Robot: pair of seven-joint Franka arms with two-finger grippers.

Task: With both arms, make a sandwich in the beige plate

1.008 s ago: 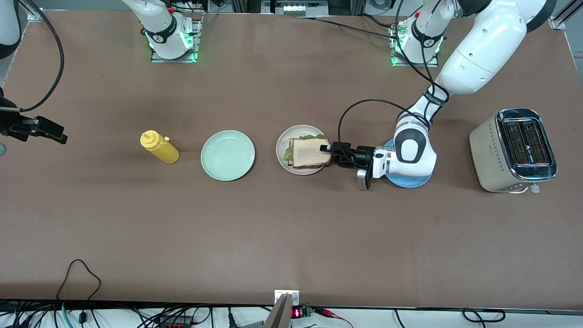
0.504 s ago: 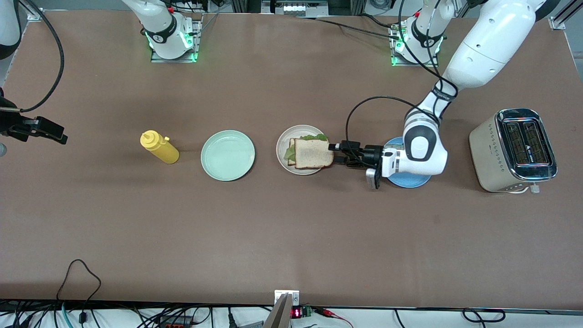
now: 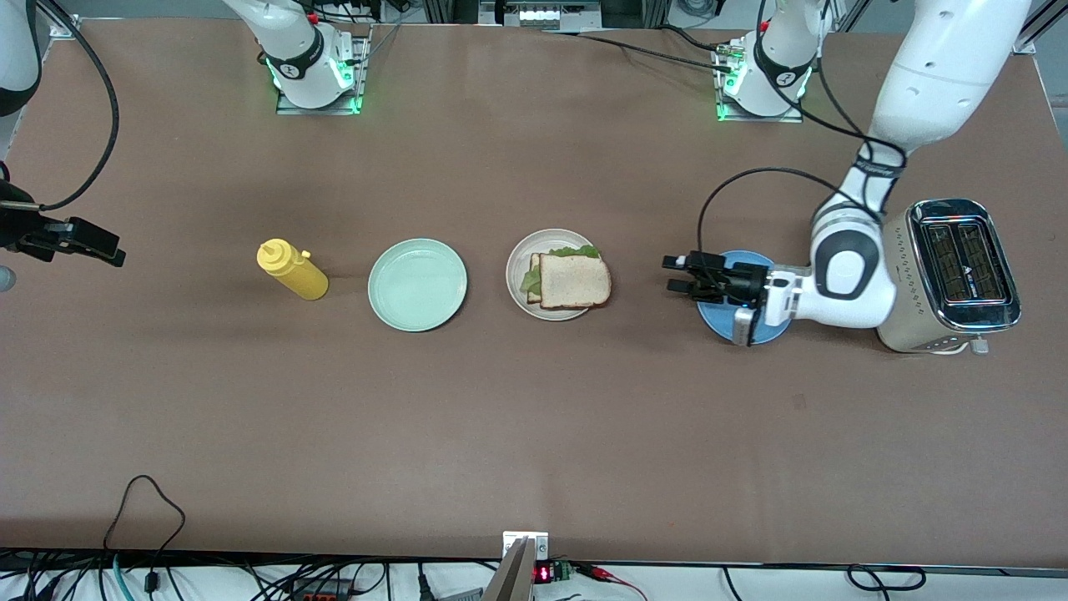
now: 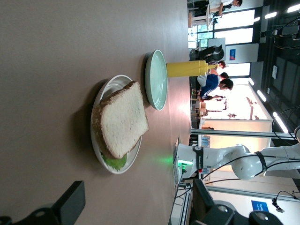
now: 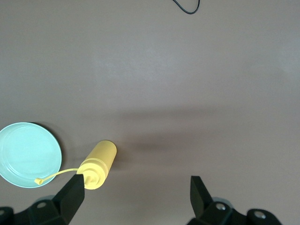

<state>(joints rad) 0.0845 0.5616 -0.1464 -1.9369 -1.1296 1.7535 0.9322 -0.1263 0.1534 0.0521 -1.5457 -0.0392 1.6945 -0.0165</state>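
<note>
Sitting assembled on the beige plate: the sandwich, top toast square over lettuce, between the mint plate and blue plate. Left gripper hovers over the blue plate's edge, jaws wide and empty, aimed at the sandwich, apart from it. Right gripper waits over the table's right-arm end near the mustard bottle, jaws wide, nothing held. Looks done.
</note>
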